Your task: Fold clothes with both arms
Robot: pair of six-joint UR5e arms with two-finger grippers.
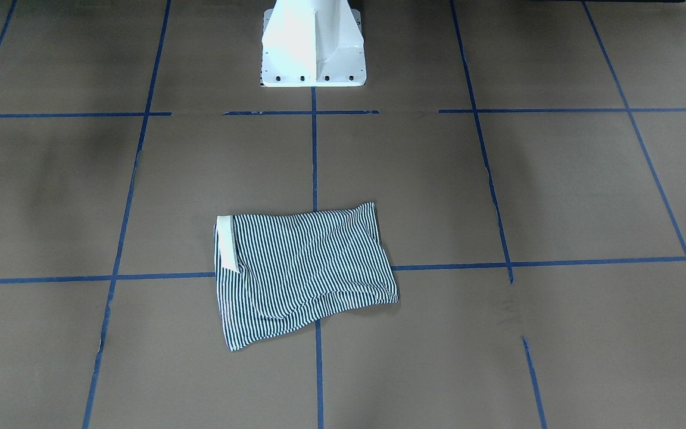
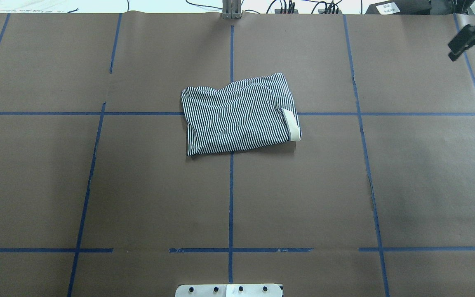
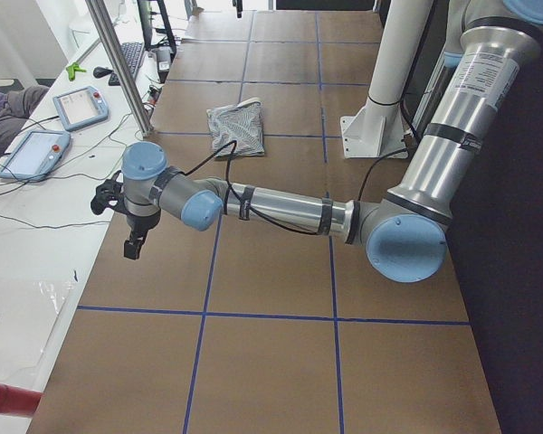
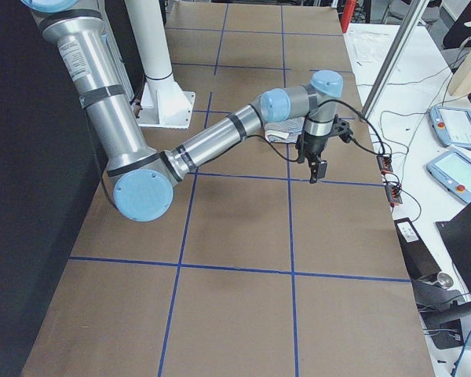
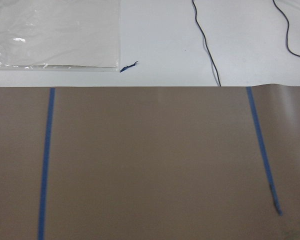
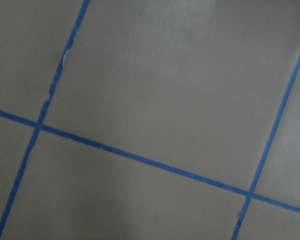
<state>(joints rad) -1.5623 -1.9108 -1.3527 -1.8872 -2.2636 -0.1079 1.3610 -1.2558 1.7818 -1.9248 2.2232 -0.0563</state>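
Evidently no gripper showed in the front-facing view. Only the striped polo shirt lay there, folded to a rough rectangle on the brown paper in front of the white pedestal. Its cream collar sat at one short end, and an under-layer poked out askew at a corner of that same end.

From overhead, the right gripper hung at the table's far right corner, with the polo shirt well off to its left near the centre line. Its fingers were apart.

In the left-end view the left gripper pointed down near the paper's edge at the end of the outstretched left arm, the shirt far beyond it. Whether its fingers were apart or together could not be told.

The right-end view showed the right arm reaching out likewise, with only a sliver of the shirt visible behind its wrist.

The left wrist camera saw paper, blue tape and a plastic sheet past the edge. The right wrist camera saw tape lines crossing on paper.

Judged from this, the folding looked nearly finished. A further fold would call for both grippers to come inward together and pinch the two corners of one short edge. They would then lift level and lay it over squarely, taking in that stray under-layer.
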